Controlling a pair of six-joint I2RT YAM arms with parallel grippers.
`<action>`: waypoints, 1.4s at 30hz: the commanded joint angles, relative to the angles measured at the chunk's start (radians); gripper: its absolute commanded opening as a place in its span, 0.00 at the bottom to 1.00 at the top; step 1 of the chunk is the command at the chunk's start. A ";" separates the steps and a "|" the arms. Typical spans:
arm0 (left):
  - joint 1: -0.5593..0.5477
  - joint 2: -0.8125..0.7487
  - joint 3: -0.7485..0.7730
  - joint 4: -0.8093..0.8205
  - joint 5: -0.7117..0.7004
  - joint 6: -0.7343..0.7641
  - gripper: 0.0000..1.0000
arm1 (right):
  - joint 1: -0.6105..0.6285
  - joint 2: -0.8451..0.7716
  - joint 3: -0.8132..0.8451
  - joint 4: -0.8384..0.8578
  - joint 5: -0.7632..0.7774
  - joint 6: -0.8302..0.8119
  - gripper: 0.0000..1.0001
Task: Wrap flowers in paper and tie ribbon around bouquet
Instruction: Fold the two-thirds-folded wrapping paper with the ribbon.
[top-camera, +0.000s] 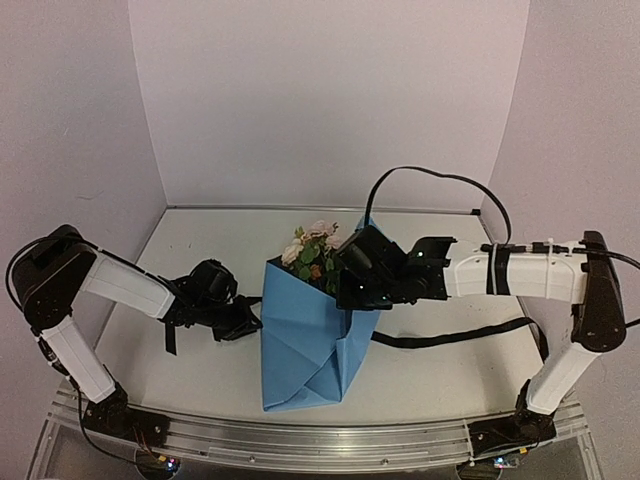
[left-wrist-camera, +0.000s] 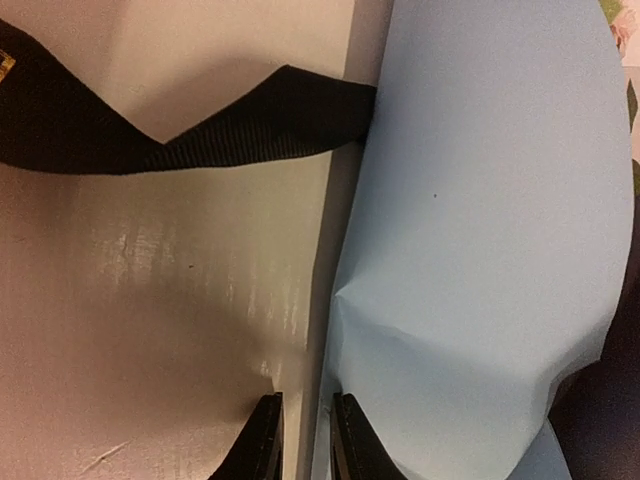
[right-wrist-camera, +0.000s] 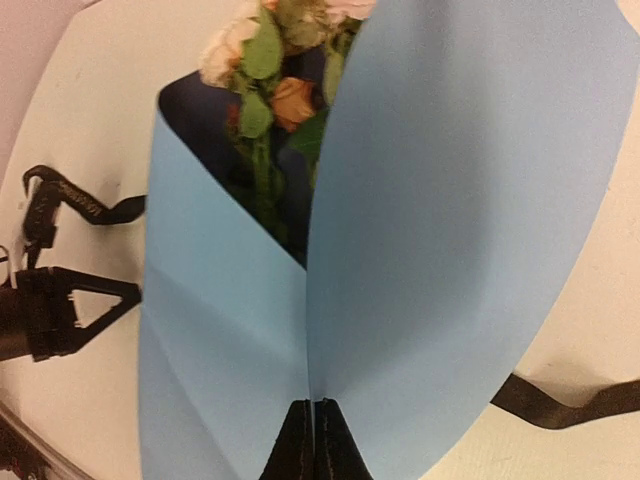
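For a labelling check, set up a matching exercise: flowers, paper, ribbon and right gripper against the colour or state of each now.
1. flowers
2. paper
3. ribbon
4. right gripper

A. black, lying on the table
B. shut on a raised paper flap
C. light blue, folded over
D. pale heads poking out at the far end

Pairs: 1-D, 2-C, 3-A, 4-B.

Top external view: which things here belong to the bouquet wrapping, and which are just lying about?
Job:
paper, folded around the flowers
ribbon, showing on both sides of the paper
left gripper, at the paper's edge
right gripper, pinching a flap

Not part of it:
black cable over the right arm
metal rail at the near edge
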 joint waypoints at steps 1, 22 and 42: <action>-0.021 0.042 0.013 0.096 0.024 -0.049 0.17 | 0.038 0.105 0.144 0.020 -0.023 -0.113 0.00; -0.046 0.109 0.038 0.192 0.037 -0.091 0.16 | 0.042 0.416 0.134 0.392 -0.415 -0.158 0.00; -0.003 -0.141 0.042 0.052 -0.129 -0.048 0.46 | 0.020 0.480 0.138 0.390 -0.412 -0.117 0.00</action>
